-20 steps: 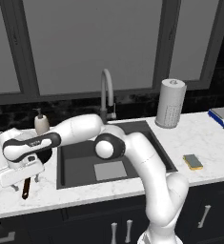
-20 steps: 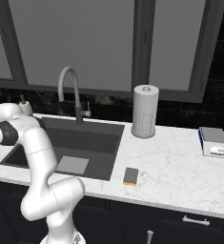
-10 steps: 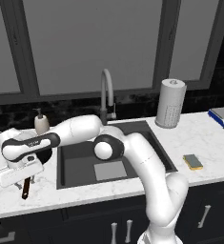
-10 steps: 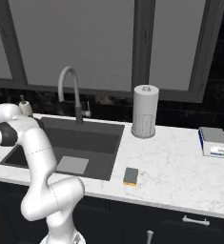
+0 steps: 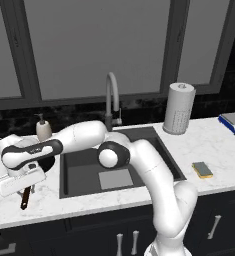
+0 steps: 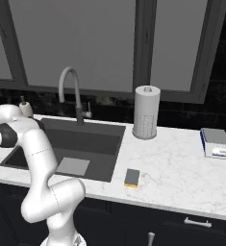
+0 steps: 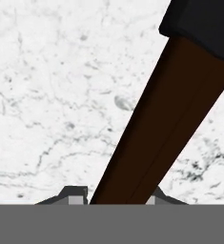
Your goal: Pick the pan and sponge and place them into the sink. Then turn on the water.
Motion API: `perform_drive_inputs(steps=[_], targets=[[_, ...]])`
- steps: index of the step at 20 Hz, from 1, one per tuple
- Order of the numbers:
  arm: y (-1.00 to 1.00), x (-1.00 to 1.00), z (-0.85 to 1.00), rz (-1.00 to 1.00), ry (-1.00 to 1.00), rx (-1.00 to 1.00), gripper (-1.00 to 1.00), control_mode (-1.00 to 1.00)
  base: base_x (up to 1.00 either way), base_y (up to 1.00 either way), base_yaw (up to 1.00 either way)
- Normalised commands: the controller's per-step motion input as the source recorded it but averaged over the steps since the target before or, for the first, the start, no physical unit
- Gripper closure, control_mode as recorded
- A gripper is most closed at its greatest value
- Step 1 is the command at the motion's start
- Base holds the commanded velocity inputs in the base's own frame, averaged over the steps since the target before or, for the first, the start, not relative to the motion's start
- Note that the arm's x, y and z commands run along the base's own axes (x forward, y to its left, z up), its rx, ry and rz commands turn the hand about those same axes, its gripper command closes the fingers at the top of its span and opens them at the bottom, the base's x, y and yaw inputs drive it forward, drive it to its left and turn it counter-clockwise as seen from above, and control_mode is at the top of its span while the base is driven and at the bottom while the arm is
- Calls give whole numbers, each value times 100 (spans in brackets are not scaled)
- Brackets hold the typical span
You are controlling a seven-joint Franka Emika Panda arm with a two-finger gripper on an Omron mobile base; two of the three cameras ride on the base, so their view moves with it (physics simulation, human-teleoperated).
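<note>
White marble desk (image 5: pixel 89 207) left of the sink (image 5: pixel 81 165): the pan (image 7: pixel 199 24) handle is now clamped by the newly closed gripper (image 7: pixel 114 196), so lifting can be attempted.

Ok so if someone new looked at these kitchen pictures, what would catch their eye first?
Probably the white arm stretched far left across the dark sink, its claw down on the pan's handle on the marble counter left of the basin; the hand view shows the handle running between the fingertips. Next, the small yellow sponge lying alone on the counter right of the sink, and the tall paper towel roll behind it.
</note>
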Motion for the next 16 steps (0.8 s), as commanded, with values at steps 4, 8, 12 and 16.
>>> perform_drive_inputs(steps=[4,8,12,16], targets=[[-9,-10,1,-8,-5,0,100,-100,0,0,0],[-33,-22,9,-26,-1,0,100,-100,0,0,0],[-46,-23,7,-39,0,0,100,-100,0,0,0],[-66,-1,1,-40,0,0,100,-100,0,0,0]])
